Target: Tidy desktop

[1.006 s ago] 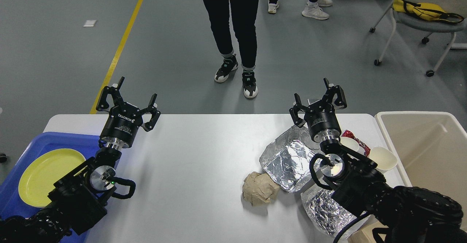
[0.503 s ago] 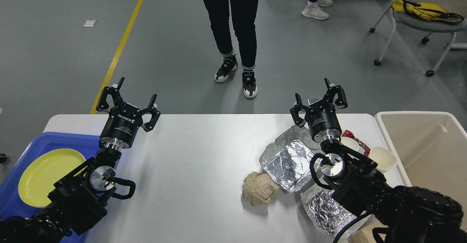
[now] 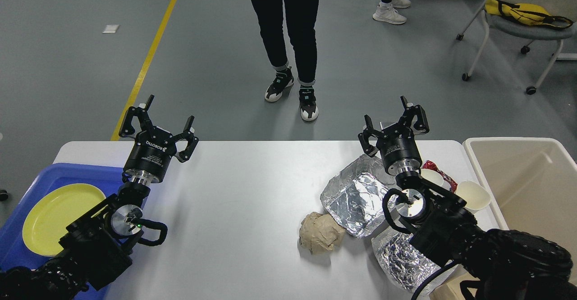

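Both my tools, left (image 3: 158, 120) and right (image 3: 393, 119), hang spread wide and empty over the tabletop's (image 3: 243, 187) far edge. The litter on its right looks light: crushable foil (image 3: 356, 196), best pinched at a rim, and a soft paper wad (image 3: 321, 233).

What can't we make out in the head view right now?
- Lower foil sheet: part covered by the right arm.
- Brown item at the bottom edge: cut off, cannot tell what it is.
- Blue tray: near part hidden by the left arm, cut by the left edge.
- Beige bin: cut by the right edge.
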Motion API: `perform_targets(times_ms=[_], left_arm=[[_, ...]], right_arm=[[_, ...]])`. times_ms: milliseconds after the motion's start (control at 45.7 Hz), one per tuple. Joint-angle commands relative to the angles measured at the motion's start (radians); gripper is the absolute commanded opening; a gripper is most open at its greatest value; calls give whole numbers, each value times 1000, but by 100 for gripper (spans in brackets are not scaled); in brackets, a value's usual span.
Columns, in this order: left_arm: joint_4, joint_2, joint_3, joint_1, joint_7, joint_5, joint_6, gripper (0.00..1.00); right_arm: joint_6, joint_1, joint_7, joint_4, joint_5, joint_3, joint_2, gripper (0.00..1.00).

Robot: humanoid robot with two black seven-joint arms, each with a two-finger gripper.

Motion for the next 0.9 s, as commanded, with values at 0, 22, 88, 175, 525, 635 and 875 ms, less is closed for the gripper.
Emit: perform_targets(times_ms=[0, 22, 88, 175, 525, 635, 875], left_arm=[[0, 0, -2, 1, 0, 0, 0, 100], [0, 0, -2, 1, 0, 0, 0, 100], [0, 0, 1, 1, 0, 0, 0, 100], [0, -2, 3, 0, 0, 0, 0, 100], [0, -2, 3, -2, 0, 0, 0, 100], [0, -2, 3, -2, 0, 0, 0, 100], [0, -2, 3, -2, 0, 0, 0, 100]], right_arm=[[0, 33, 0, 4, 0, 3, 5, 100], [0, 39, 0, 4, 0, 1, 5, 100], [0, 56, 0, 3, 0, -6, 2, 100], [0, 82, 0, -5, 0, -9, -10, 100], [0, 214, 0, -13, -1, -23, -193, 100], [-1, 244, 0, -31, -1, -74, -237, 100], [5, 295, 0, -148, -3, -325, -254, 100]])
